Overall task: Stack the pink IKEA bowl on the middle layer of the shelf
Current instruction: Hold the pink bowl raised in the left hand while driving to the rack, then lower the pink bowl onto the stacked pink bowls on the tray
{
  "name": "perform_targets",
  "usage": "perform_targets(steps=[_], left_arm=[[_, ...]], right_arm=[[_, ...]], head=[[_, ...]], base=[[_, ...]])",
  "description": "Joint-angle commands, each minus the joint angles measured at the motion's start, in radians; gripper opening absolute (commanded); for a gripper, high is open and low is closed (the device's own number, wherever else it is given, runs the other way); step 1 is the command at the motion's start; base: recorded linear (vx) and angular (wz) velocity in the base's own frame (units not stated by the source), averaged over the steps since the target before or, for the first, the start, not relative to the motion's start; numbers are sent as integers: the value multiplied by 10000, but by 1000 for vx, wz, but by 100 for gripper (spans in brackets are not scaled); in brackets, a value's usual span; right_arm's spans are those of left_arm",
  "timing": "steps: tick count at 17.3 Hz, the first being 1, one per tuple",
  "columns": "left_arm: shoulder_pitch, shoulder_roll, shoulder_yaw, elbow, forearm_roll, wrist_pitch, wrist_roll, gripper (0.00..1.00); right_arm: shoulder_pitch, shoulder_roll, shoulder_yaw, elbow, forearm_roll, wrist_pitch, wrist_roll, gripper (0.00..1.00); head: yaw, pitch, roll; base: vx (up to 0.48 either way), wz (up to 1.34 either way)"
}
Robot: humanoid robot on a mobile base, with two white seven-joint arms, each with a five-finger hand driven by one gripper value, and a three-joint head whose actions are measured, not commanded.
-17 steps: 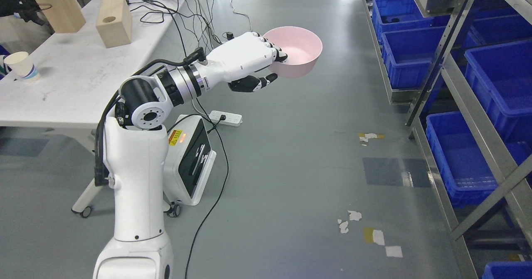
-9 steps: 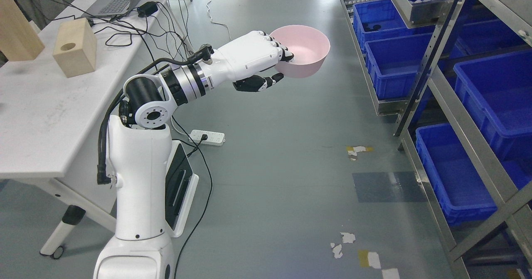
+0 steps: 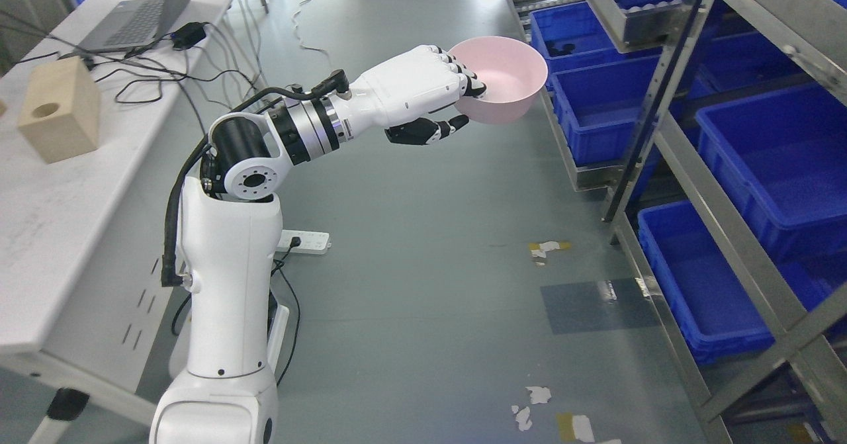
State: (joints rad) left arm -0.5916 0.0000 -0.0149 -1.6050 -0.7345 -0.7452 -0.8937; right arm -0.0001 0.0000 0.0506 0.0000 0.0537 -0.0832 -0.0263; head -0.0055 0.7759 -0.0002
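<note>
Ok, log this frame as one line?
left hand: shut on pink bowl | bowl: upright, in air, beside shelf | placed: no | right hand: unseen

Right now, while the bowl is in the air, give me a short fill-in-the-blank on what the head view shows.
1. The left robot hand grips a bowl coloured ____.
2. The bins on the shelf are ____.
3. The wooden block sits on the ____ table.
4. The bowl's opening faces ____.

Missing words: pink; blue; white; up
</note>
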Motion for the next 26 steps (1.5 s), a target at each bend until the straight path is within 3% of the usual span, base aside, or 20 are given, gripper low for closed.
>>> perform_targets(steps=[1, 6, 11, 17, 20, 26], left_arm=[[-52, 174, -478, 19, 257, -3, 9, 6], [-617, 174, -571, 19, 334, -3, 9, 7], [-2855, 174, -265, 293, 305, 73, -67, 7], [-2920, 174, 103, 2256, -1871, 427, -83, 7], [-3027, 174, -34, 3131, -2273, 427, -67, 7], [-2859, 174, -1185, 2981, -2411, 504, -389, 7]], right_arm=[[232, -175, 0, -175, 0, 4, 2, 100], [232, -175, 0, -175, 0, 4, 2, 100], [232, -175, 0, -175, 0, 4, 2, 100], [232, -175, 0, -175, 0, 4, 2, 100], [232, -175, 0, -175, 0, 4, 2, 100], [232, -175, 0, -175, 0, 4, 2, 100]], head=[[0, 0, 0], [0, 0, 0], [0, 0, 0], [0, 0, 0], [0, 0, 0], [0, -3, 0]], base=[[73, -517], [72, -1012], [62, -1329], [67, -1137], [118, -751], [146, -546]])
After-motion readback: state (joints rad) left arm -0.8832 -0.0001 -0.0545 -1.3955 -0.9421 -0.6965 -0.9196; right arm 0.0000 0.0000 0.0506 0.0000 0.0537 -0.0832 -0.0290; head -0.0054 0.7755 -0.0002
